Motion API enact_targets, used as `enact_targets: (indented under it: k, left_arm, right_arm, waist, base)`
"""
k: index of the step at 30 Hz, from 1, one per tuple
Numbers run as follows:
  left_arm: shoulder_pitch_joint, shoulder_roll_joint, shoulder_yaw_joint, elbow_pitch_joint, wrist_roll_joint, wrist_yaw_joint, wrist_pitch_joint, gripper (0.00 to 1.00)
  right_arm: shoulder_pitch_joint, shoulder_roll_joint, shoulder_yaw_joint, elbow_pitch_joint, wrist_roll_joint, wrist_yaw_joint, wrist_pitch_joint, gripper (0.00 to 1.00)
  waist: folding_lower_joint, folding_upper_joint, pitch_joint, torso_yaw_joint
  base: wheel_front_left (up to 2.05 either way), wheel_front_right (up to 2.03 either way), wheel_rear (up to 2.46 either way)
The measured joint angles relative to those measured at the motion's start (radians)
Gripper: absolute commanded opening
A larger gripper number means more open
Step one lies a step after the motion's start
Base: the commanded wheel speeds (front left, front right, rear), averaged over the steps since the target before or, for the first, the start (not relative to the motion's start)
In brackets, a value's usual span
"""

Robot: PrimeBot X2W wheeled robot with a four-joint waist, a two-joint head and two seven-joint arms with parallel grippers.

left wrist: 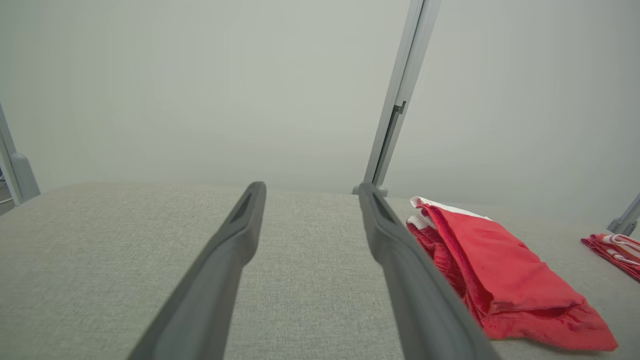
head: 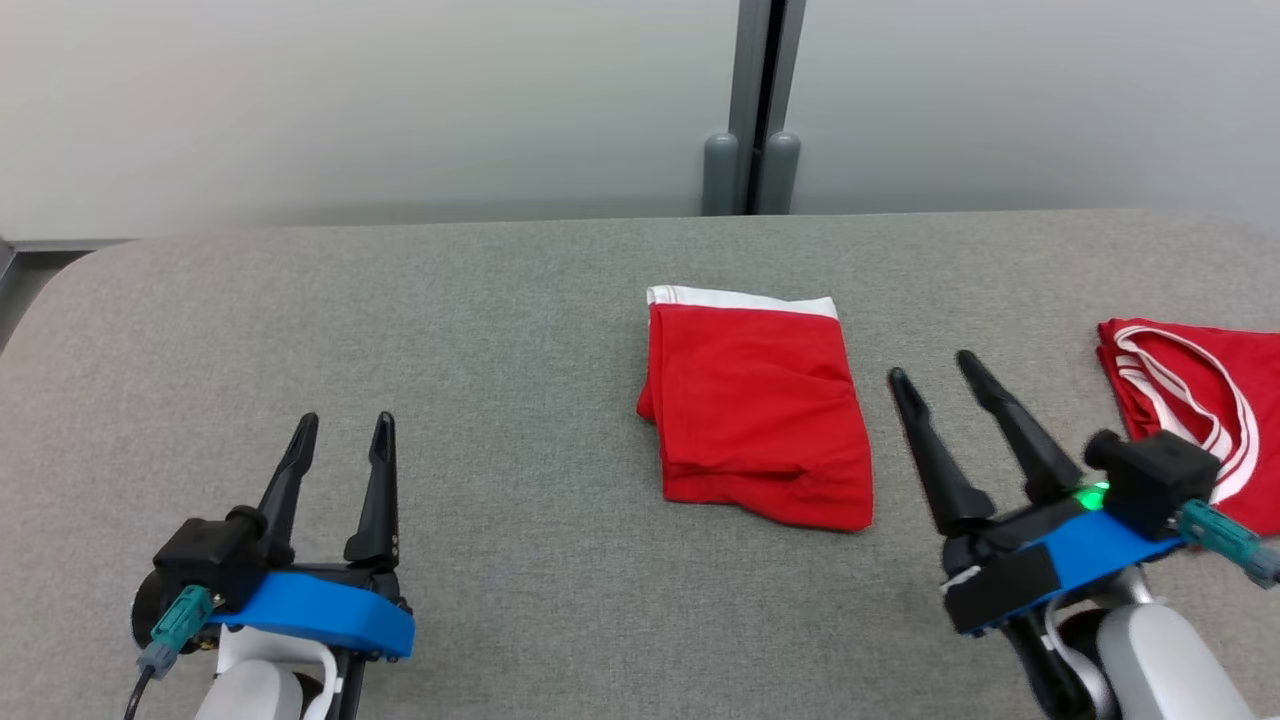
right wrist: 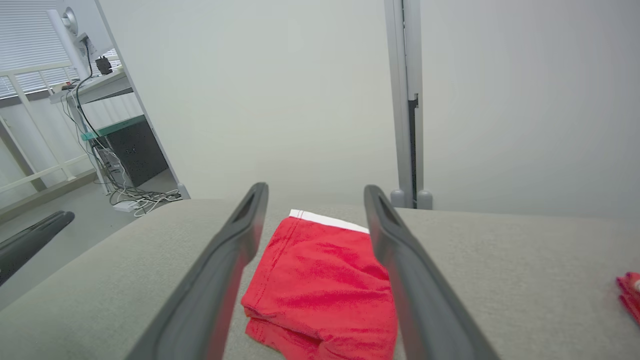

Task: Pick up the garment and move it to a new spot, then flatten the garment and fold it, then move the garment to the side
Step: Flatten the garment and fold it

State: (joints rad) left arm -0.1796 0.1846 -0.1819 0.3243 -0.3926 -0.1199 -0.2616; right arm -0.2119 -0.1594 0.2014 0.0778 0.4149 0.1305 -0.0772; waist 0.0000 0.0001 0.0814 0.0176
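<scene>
Across the foreground stretches the grey fabric tabletop [head: 400,320]. At its middle lies the garment [head: 760,410], red with a white waistband along its far edge, folded into a flat rectangle. Another red piece [head: 1190,390] with white trim lies at the tabletop's right edge, well apart. My right jaws stand spread and empty between the two, their fingers [head: 930,460] near the garment but not touching it. My left jaws, fingers [head: 378,490] likewise spread and empty, sit well to its left.
</scene>
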Motion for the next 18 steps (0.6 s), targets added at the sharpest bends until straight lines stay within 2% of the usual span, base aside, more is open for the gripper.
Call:
enact_targets:
  k: [5, 9, 18]
  left_arm:
    - [0.043, 0.002, 0.047, -0.008, 0.021, 0.006, 0.000, 1.00]
    - [0.080, -0.001, 0.082, -0.003, 0.031, 0.007, 0.000, 1.00]
    - [0.119, -0.016, 0.132, 0.025, 0.052, 0.006, 0.000, 1.00]
  right_arm:
    - [0.082, -0.012, -0.154, -0.006, -0.086, 0.000, 0.016, 1.00]
    - [0.122, -0.007, -0.222, 0.035, -0.120, 0.000, 0.032, 1.00]
    - [0.133, 0.004, -0.216, 0.131, -0.135, 0.000, 0.041, 1.00]
  waist:
    - [-0.0001, 0.0000, -0.030, -0.034]
    - [-0.0001, 0.0000, -0.050, -0.051]
    - [-0.0001, 0.0000, -0.078, -0.080]
  base:
    - [0.00, 0.00, 0.00]
    - [0.00, 0.00, 0.00]
    - [0.00, 0.00, 0.00]
